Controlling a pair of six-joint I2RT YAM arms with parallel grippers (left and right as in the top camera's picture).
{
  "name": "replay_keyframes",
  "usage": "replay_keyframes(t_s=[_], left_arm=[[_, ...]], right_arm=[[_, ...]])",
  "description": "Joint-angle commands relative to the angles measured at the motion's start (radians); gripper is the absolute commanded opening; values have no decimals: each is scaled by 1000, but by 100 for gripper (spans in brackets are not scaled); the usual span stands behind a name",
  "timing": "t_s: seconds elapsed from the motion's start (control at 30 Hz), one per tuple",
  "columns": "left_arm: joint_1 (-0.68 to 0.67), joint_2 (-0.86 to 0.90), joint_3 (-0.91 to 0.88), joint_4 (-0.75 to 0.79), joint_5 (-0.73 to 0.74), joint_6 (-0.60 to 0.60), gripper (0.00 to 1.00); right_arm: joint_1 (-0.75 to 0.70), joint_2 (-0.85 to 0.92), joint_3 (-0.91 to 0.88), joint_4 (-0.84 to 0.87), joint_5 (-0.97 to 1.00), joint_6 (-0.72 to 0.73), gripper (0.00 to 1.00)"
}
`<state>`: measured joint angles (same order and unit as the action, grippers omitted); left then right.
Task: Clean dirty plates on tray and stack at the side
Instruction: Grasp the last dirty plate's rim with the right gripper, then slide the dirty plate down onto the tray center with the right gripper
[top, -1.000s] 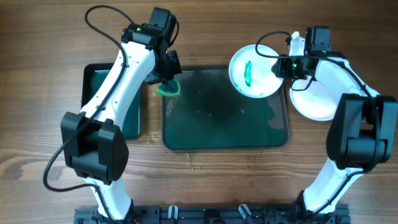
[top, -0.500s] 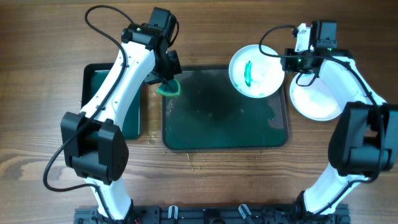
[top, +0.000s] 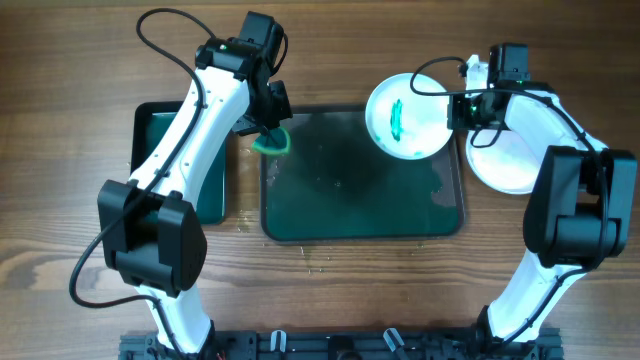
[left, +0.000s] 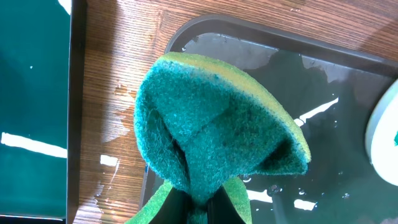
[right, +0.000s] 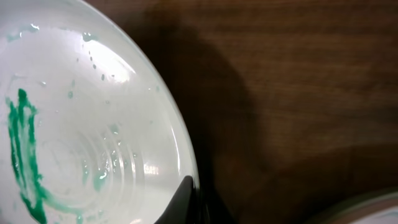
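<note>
Bin: a smaller dark green rectangular bin with a black rim (top: 160, 150) lies on the brown wooden worktop (top: 60, 150) just left of the tray. The left arm crosses over part of it.
Left hand: the left hand (top: 267, 131) hangs over the tray's upper left corner. Its fingers are pressed together on a folded green scouring sponge with a yellow backing (left: 217, 137), which shows behind both fingertips in the wrist view.
Tray: the large dark green rectangular tray with rounded corners and a grey rim (top: 350, 215) sits mid-worktop. Its floor is wet and glinting.
Smeared plate: a round white plate with a green streak (top: 408, 118) is over the tray's upper right corner and overhangs the rim. Whether it rests on the tray or is raised cannot be told.
Right hand: the right hand (top: 458, 108) is at that plate's right edge, beside the tray's upper right corner, clamped on the plate's rim. Two dark fingertips show in the wrist view.
Plain plate: a round plain white plate (top: 505, 165) lies on the worktop just right of the tray, half covered by the right arm. Whether more than one is stacked there cannot be told.
</note>
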<state>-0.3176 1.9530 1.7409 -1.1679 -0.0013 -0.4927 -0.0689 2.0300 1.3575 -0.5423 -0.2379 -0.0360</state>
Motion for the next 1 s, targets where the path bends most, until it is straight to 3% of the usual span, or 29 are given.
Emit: replay_keyframes(t_s=[0.0, 0.37, 0.97], left_arm=[[5, -10, 11, 0, 12, -13, 4], [1, -9, 11, 0, 12, -13, 4], [-111, 48, -9, 63, 26, -40, 4]], right_arm=[[0, -8, 10, -37, -120, 6, 4], [61, -97, -2, -308, -242, 162, 4], [229, -96, -276, -41, -280, 375, 4]])
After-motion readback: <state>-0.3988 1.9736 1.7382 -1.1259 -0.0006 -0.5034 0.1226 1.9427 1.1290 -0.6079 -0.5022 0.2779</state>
